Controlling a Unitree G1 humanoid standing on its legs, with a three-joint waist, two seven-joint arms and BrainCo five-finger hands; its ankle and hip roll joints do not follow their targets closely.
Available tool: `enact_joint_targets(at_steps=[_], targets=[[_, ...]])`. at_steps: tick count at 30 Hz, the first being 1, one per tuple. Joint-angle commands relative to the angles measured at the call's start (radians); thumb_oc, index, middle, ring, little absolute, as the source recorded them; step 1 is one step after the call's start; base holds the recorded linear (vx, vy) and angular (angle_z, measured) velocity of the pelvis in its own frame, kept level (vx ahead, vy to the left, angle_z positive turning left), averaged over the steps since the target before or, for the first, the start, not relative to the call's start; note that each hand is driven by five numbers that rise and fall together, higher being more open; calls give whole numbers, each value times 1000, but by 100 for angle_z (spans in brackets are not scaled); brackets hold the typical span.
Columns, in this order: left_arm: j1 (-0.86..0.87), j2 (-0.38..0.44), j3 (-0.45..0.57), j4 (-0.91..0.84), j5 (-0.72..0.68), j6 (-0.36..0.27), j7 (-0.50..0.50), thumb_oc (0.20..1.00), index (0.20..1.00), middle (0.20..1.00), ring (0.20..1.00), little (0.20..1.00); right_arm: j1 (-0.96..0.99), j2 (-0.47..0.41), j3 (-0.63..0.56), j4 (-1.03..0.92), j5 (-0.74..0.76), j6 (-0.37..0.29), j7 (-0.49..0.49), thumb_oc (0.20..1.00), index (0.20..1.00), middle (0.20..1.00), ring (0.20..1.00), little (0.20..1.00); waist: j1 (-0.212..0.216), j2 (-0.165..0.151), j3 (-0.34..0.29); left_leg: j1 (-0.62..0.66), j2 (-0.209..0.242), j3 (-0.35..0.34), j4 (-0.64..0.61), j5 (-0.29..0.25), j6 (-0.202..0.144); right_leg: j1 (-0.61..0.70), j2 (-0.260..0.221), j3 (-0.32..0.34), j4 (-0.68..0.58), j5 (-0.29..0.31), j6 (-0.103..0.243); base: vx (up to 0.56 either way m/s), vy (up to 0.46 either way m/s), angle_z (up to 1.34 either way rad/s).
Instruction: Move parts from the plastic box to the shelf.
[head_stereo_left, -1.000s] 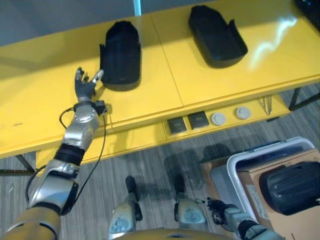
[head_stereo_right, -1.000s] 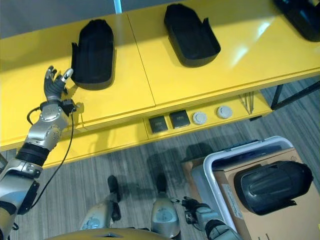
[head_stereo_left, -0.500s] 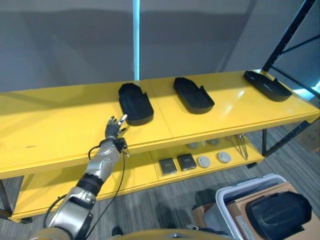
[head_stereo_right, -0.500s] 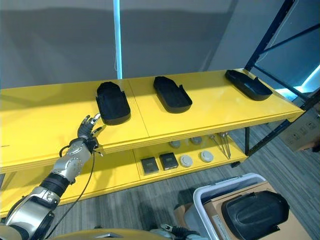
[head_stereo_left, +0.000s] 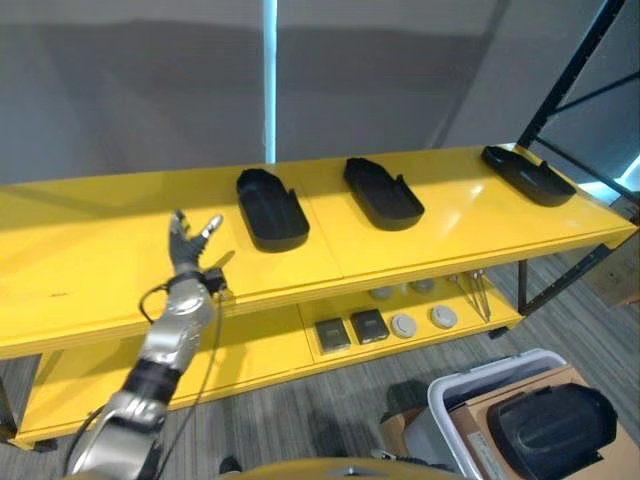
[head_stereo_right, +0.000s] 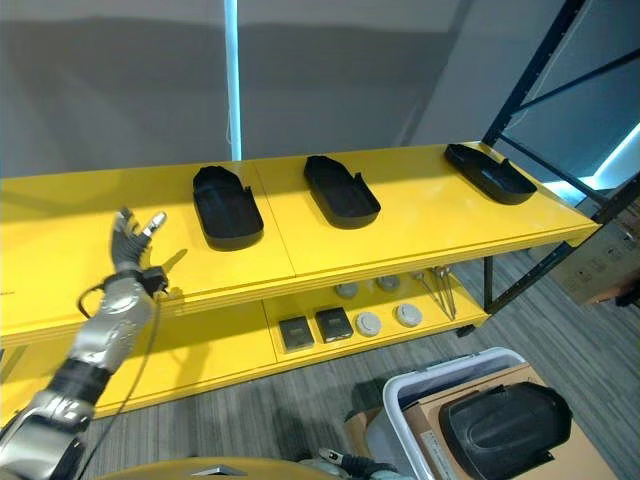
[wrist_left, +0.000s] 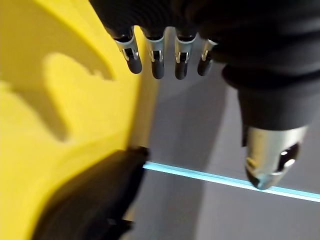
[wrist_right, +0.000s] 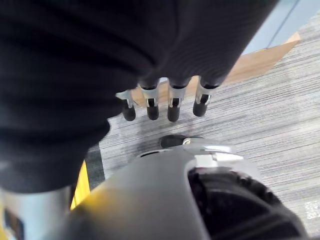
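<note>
1. Now the left hand is hovering over the yellow shelf further to the left than half a second ago, well apart from the nearest black part, which it was almost touching then; its fingers are spread and straight, holding nothing.
2. Three black parts are lying on the top board: the nearest one, a middle part and a far part at the right end. Each is lying with its long axis running from front to back and leaning a little to the left at the back, hollow side up.
3. One more black part is sitting in the white plastic box on the floor at lower right, lying on cardboard.
4. The right hand is hanging low above the grey floor, fingers straight and empty.
5. Small square and round pieces are resting on the lower board.
</note>
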Motion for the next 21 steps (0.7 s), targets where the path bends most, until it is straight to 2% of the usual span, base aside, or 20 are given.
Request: enact_joint_targets(at_steps=[1,2,3,4,5,6,7,8,9,10,11,12,15,18,21], targets=[[-95,12,25,-118,94,-121,-194,1000,1000,1000,1000,1000,-38,-8,-7,64,21,39,-3,1000,1000,1000,1000,1000,29,78,71,50,32,-25,1,-109,-4,21,-22,-64,4,-40,26,-1,-33,27],[-53,12,7,-205,70,-150,-361,1000,1000,1000,1000,1000,-39,-11,-21,67,11,40,9,1000,1000,1000,1000,1000,43,76,74,46,31,-32,1,-113,-3,21,-22,-69,4,-41,25,1,-24,23],[-50,13,8,-209,67,-146,-368,1000,1000,1000,1000,1000,-39,-11,-21,67,11,39,10,1000,1000,1000,1000,1000,43,76,73,46,31,-32,1,-114,-3,21,-22,-69,4,-41,25,7,-23,16],[-27,10,-7,-257,51,-140,-452,1000,1000,1000,1000,1000,-41,-14,-30,70,7,37,16,1000,1000,1000,1000,1000,49,76,73,44,31,-36,1,-116,-3,20,-21,-70,4,-40,25,17,-11,10],[-1,6,-42,-299,5,-105,-557,1000,1000,1000,1000,1000,-45,-19,-40,73,6,31,23,1000,1000,1000,1000,1000,54,76,72,40,29,-38,1,-119,-3,18,-21,-70,4,-40,27,17,-11,12],[-1,6,-42,-299,5,-105,-558,1000,1000,1000,1000,1000,-45,-19,-40,73,6,31,24,1000,1000,1000,1000,1000,55,76,71,40,29,-37,1,-119,-3,17,-21,-69,4,-40,27,24,-5,14],[13,6,-76,-313,-40,-84,-624,1000,1000,1000,1000,1000,-52,-23,-44,82,8,18,34,1000,1000,1000,1000,1000,56,76,69,38,29,-37,1,-120,-2,15,-21,-70,4,-39,28,13,-2,9],[13,6,-76,-312,-41,-84,-624,834,834,834,834,834,-52,-23,-44,83,8,18,34,1000,1000,1000,1000,1000,57,76,68,38,29,-37,1,-120,-2,15,-21,-70,4,-39,28,21,-3,6],[23,13,-113,-317,-62,-65,-653,351,351,351,351,351,-61,-27,-43,88,8,10,43,1000,1000,1000,1000,1000,56,77,68,37,29,-36,1,-121,-1,12,-21,-68,4,-38,30,0,0,0],[29,19,-138,-311,-67,-49,-674,200,200,200,200,200,-67,-29,-42,92,10,3,50,1000,1000,1000,1000,1000,56,77,68,36,28,-35,1,-121,-1,10,-21,-68,4,-37,31,32,-6,-1],[41,25,-182,-292,-80,-43,-696,200,200,200,200,200,-77,-33,-39,97,17,-7,60,1000,1000,1000,1000,1000,54,78,68,34,28,-33,1,-122,0,6,-21,-66,4,-35,33,30,-5,-2],[51,26,-200,-282,-116,-20,-692,200,200,200,200,200,-80,-36,-36,96,22,-11,62,1000,1000,1000,1000,1000,53,78,67,33,28,-31,1,-122,1,4,-21,-65,4,-35,35,38,-3,-2],[62,32,-238,-243,-130,-3,-714,200,200,200,200,200,-85,-43,-31,91,31,-11,72,1000,1000,1000,1000,1000,50,79,70,32,27,-28,1,-122,3,-1,-21,-60,4,-34,36,38,-4,-3],[66,39,-276,-206,-121,27,-712,200,200,200,200,200,-93,-51,-21,76,46,13,66,1000,1000,1000,1000,1000,42,81,81,27,27,-24,1,-119,4,-10,-23,-57,4,-29,37,0,0,0],[53,41,-302,-167,-104,26,-709,200,200,200,200,200,-96,-59,-17,76,42,29,70,1000,1000,1000,1000,1000,33,86,89,21,27,-21,1,-115,5,-19,-23,-50,4,-25,37,0,0,0]])
